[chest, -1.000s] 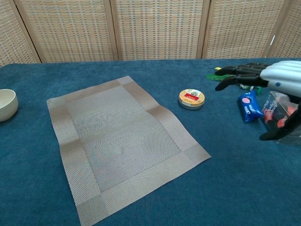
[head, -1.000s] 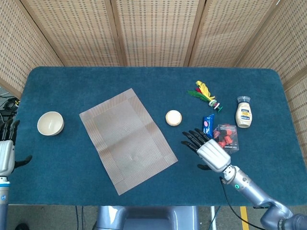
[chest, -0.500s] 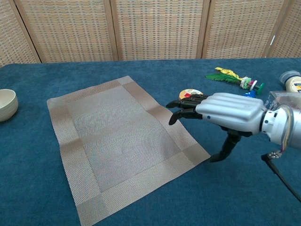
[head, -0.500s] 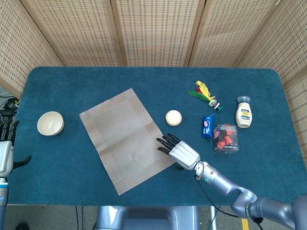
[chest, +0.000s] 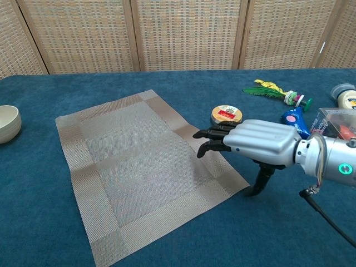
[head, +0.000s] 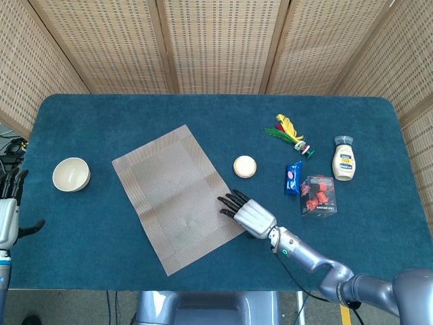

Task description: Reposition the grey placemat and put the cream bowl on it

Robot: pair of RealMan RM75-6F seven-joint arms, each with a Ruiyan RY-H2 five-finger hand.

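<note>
The grey placemat (head: 177, 196), a woven rectangle with a paler border, lies askew on the blue cloth table (head: 101, 250); the right hand (head: 247, 213) hovers empty, fingers spread, over its right edge. The round cream bowl (head: 71, 174) sits far left, near the empty, spread left hand (head: 8, 218)

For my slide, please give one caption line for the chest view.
Right hand hovers, fingers extended, at the grey placemat edge; cream bowl sits far left.
</note>
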